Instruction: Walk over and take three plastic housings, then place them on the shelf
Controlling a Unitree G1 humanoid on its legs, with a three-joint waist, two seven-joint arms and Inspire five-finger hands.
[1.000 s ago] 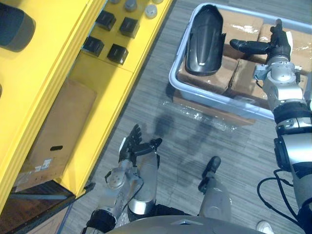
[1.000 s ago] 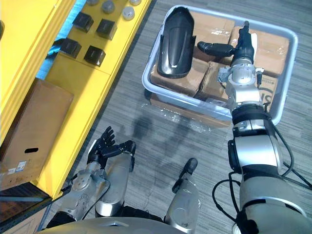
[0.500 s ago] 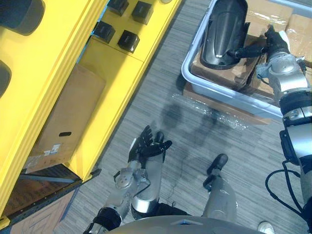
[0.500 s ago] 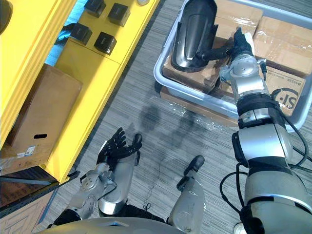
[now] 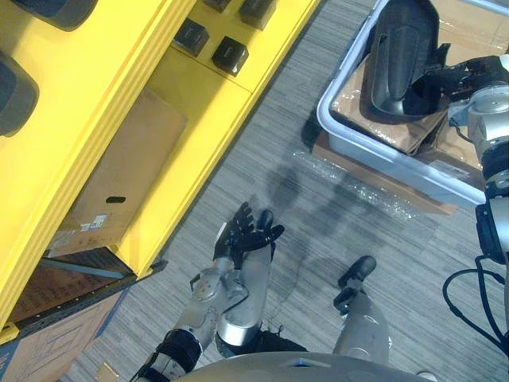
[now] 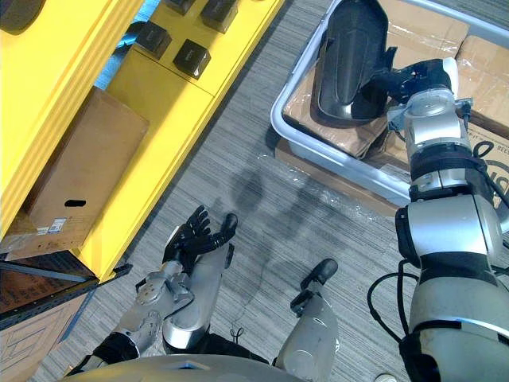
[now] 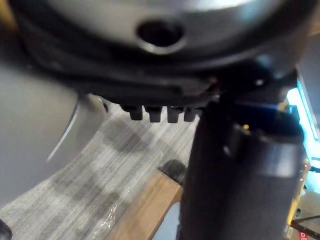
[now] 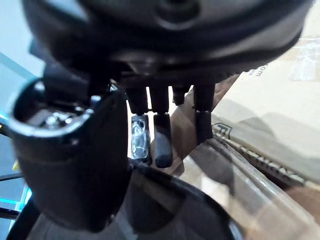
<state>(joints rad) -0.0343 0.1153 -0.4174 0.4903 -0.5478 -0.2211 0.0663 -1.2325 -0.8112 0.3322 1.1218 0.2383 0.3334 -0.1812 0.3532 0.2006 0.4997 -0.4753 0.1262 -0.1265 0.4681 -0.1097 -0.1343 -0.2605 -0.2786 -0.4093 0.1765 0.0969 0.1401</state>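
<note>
**Hand at the housing's rim**

My right hand (image 6: pixel 421 79) is in the bin (image 5: pixel 374 155). It is half closed and still closing, with the thumb on one side of the housing (image 6: pixel 346 48) rim and curled fingers (image 8: pixel 162 140) on the other. It grips nothing yet. My left hand (image 5: pixel 242 239) hangs open and empty over the floor. The housing lies on boxes (image 6: pixel 413 20) in the bin. It looks hard, smooth and light, so it may slip. I think the rim is the best place to grab. I count one housing in the bin, and on the shelf (image 5: pixel 159 87) two dark shapes (image 5: pixel 16 83) and four small blocks (image 5: pixel 229 56).
</note>
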